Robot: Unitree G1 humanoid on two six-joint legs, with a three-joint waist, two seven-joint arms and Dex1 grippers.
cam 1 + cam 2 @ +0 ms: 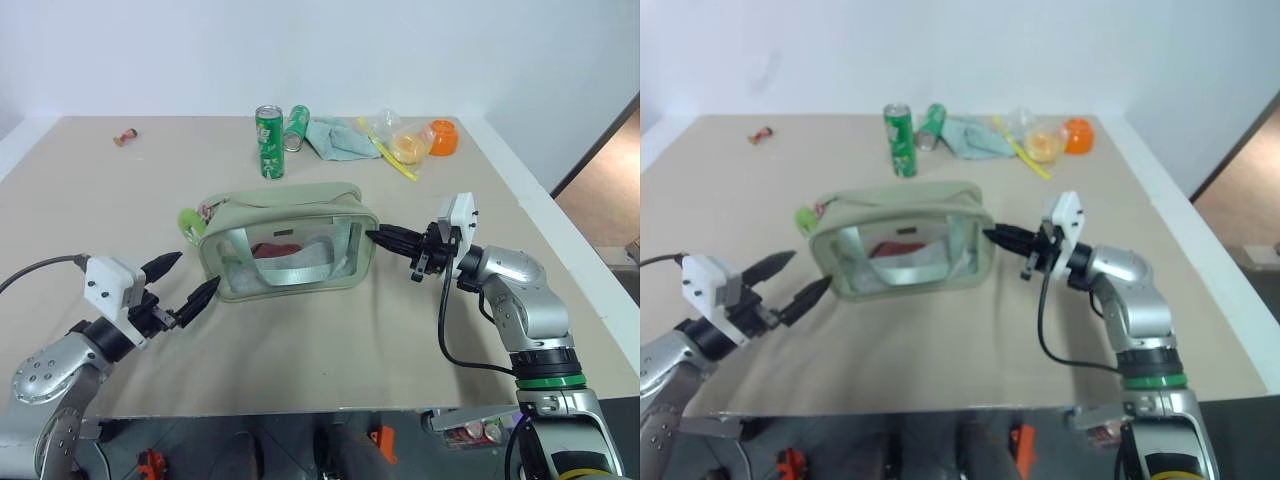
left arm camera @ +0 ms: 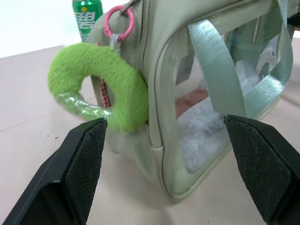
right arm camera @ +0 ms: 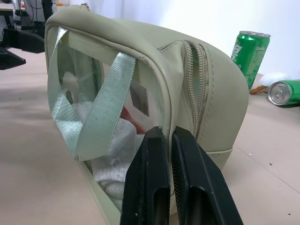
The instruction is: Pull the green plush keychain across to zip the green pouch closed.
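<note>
- Two green cans: one upright (image 1: 269,141) with white script I cannot read, one lying (image 1: 296,127).
- One pouch (image 1: 290,243), one keychain (image 2: 101,84).
- Left gripper (image 1: 188,281) gapes wide, holding nothing.
- Right gripper (image 1: 378,238) is pinched together at the pouch's end.

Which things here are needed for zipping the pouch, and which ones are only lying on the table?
Needed: green pouch; green plush keychain.
Only lying about: upright soda can; tipped can; teal cloth; orange bowl.

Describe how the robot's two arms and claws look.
Both arms are silver-grey metal with rounded joints. Each ends in a white boxy wrist block and a claw of two black, pointed fingers: left claw, right claw. Black cables run along each arm. The right forearm bears a green ring.
</note>
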